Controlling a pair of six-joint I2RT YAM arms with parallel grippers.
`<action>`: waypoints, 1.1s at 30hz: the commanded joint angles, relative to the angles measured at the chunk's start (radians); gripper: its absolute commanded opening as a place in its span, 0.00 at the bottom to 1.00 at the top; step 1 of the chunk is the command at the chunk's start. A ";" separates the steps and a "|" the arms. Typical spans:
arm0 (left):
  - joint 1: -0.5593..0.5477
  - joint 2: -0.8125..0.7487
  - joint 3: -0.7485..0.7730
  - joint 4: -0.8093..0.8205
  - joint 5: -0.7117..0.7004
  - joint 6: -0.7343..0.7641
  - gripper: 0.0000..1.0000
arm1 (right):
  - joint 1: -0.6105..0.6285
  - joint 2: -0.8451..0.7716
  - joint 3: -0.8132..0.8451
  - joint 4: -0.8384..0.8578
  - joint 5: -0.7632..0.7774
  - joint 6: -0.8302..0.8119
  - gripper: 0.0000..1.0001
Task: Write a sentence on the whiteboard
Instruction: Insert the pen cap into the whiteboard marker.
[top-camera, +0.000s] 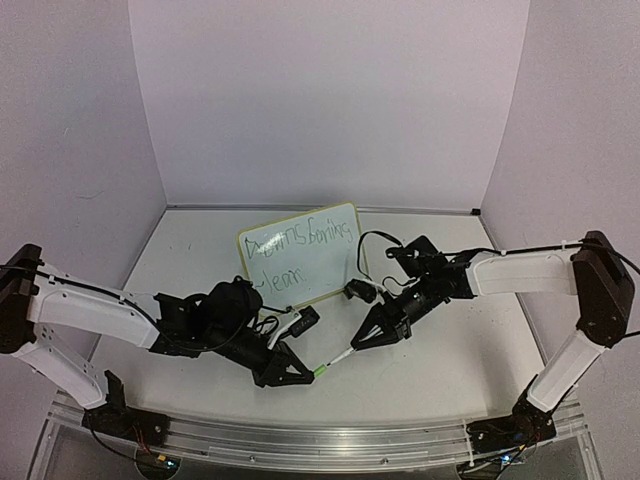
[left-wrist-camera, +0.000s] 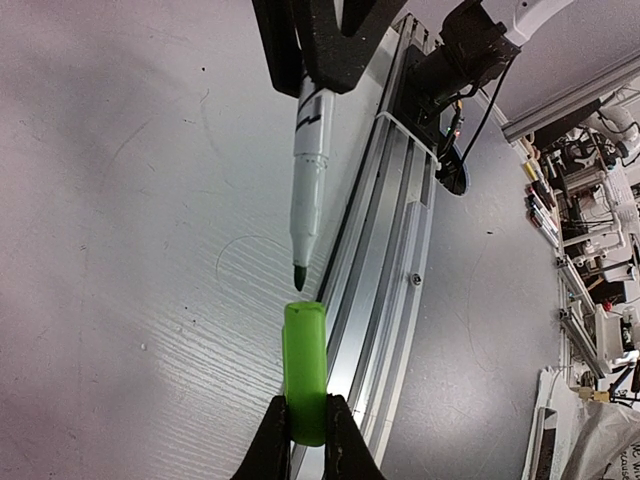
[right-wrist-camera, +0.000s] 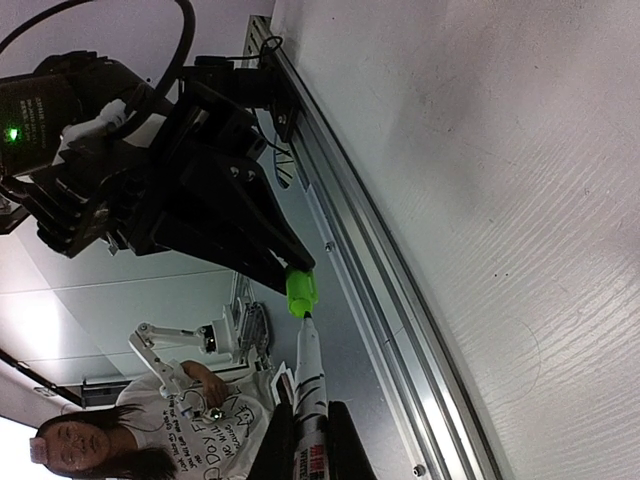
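risk is misalignment: marker (left-wrist-camera: 308, 170) tip just before cap (left-wrist-camera: 304, 372) mouth, not yet in, seems little off centre. if i push like this, tip hits rim and cap can twist out. left gripper (left-wrist-camera: 306, 425) clamped on cap, right gripper (right-wrist-camera: 306, 440) clamped on marker. whiteboard (top-camera: 335, 270) stands behind both, sentence (top-camera: 300, 240) on it.

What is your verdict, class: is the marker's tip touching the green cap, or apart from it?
Apart. The left wrist view shows a narrow gap, with background visible, between the dark tip of the marker and the open end of the green cap.
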 joint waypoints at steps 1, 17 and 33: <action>-0.008 0.008 0.046 0.030 0.013 0.005 0.00 | 0.008 0.005 0.039 0.009 -0.025 -0.021 0.00; -0.008 0.011 0.045 0.035 0.010 -0.002 0.00 | 0.016 0.019 0.035 0.008 -0.039 -0.030 0.00; -0.010 0.005 0.042 0.038 0.013 0.002 0.00 | 0.025 0.035 0.039 0.009 -0.037 -0.033 0.00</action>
